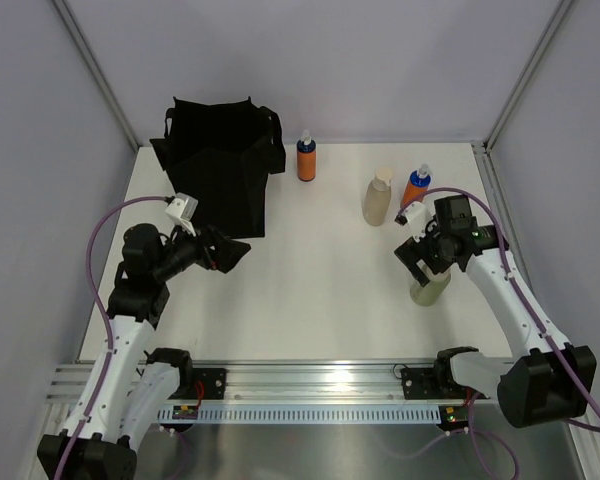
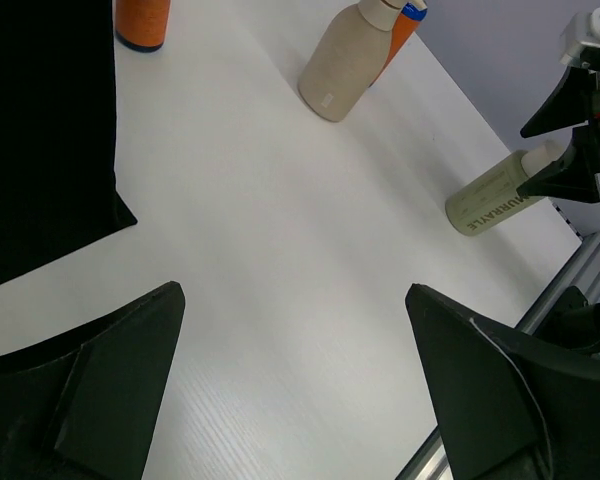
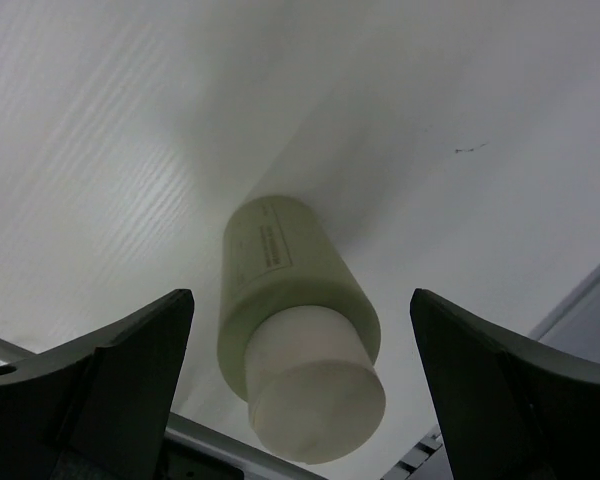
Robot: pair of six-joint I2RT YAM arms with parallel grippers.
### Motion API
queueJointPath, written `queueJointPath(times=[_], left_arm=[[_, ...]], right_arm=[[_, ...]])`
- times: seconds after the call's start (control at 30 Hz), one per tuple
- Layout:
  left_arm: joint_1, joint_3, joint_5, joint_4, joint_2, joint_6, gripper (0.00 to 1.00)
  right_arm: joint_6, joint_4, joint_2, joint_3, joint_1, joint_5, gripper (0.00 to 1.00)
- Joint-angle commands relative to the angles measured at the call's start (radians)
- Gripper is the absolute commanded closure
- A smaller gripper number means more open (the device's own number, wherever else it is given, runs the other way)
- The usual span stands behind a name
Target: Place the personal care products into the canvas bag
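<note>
**White worktop: right arm lines up on the olive-green bottle**

White worktop inside pale walls carries everything. At its far left corner stands the canvas bag, black, boxy and open at the top. Just in front of the bag, the left gripper hangs with its jaws wide and nothing between them.

Along the far edge, near the middle, stands an orange bottle with a blue top. Further right is the beige pump bottle, with a second orange bottle just to its right.

Towards the right edge, the right gripper sits over the olive-green bottle. Its jaws are spread wide either side of the cream cap, clear of it.

The step in hand looks like the pick of this bottle. The next move probably calls for lowering around the body, closing squarely so the upright bottle does not tip, then carrying it across to the bag's mouth.
</note>
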Motion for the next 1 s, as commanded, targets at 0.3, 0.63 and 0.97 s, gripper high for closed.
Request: queueJointPath(times=[0.3, 0.63, 0.97], left_arm=[[-0.007, 0.016, 0.039, 0.006, -0.014, 0.011, 0.01], [-0.057, -0.045, 0.119, 0.187, 0.006, -0.115, 0.01], [-0.575, -0.035, -0.206, 0.36, 0.127, 0.047, 0.01]], right_arm=[[-0.1, -0.106, 0.107, -0.02, 0.007, 0.037, 0.01], [-0.09, -0.08, 0.152, -0.025, 0.009, 0.022, 0.4], [-0.063, -0.16, 0.08, 0.09, -0.008, -0.214, 1.0]])
